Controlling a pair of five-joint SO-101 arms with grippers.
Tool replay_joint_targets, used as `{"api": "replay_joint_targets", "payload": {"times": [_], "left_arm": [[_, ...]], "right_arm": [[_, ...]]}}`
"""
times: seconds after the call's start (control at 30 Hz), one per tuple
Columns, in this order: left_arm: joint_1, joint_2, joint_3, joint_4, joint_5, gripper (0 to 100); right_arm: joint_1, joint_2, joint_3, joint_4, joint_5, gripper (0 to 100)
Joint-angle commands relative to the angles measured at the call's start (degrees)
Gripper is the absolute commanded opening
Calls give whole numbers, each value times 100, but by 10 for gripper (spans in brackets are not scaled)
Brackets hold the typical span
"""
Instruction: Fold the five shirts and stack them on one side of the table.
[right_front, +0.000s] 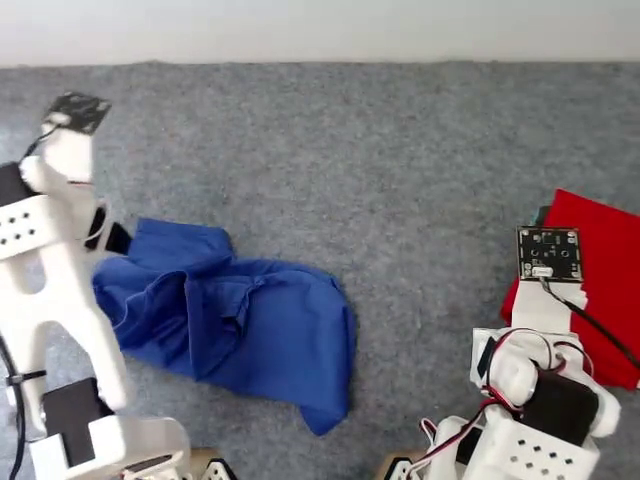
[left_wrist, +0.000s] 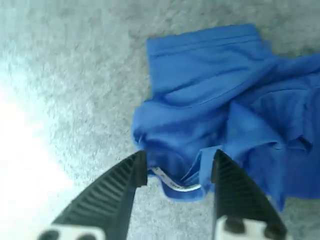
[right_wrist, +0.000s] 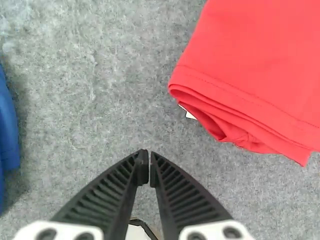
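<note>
Blue shirt: and there's the blue shirt (right_front: 240, 325), crumpled and unfolded in the lower left half of the high view. It spreads from the left arm's side out toward the lower middle, one corner trailing toward the bottom edge. Ridges and folds all over its left part, the right part fairly flat.
Left arm: the left arm (right_front: 50, 260) stands tall and white along the left edge of the high view, right beside the shirt's left end.
Left gripper: the left gripper (left_wrist: 179, 156) hangs over that end with its fingers partly open. In its wrist view the bunched collar edge and a small white label (left_wrist: 176, 184) sit right in the gap between the two black fingers. Touching the cloth or just above it? Hard to call from this angle.
Red shirt: over at the right edge of the high view, at middle height, the red shirt (right_front: 605, 265) lies folded and flat, well apart from the blue one. The right wrist view shows its doubled-over edge, layers stacked, with a little white tag (right_wrist: 190, 115) poking out.
Right arm: the right arm (right_front: 540, 410) is tucked into the lower right corner of the high view, its upper part overlapping the red shirt's left edge.
Right gripper: the right gripper (right_wrist: 149, 154) has its fingers pressed together, tips meeting, nothing between them, over bare table near the red shirt's folded edge.
Table: the table (right_front: 400, 160), grey and fuzzy, runs across the whole high view, with a pale wall (right_front: 320, 30) along the top edge.
</note>
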Motion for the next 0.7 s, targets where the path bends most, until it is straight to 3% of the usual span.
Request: {"api": "replay_joint_targets", "payload": {"times": [0.0, 0.23, 0.37, 0.47, 0.67], "left_arm": [[580, -457, -66, 167, 26, 214], [2092, -1327, 1560, 167, -9, 214], [2242, -1495, 2607, 149, -343, 213], [1697, -1442, 3257, -167, -695, 199], [-53, -554, 3793, -1916, -1266, 187]], "right_arm": [[57, 57, -18, -13, 26, 11], [57, 57, -18, -22, 26, 11], [57, 57, -18, -22, 26, 11], [57, 57, -18, -31, 26, 11], [57, 101, -18, -40, 26, 11]]}}
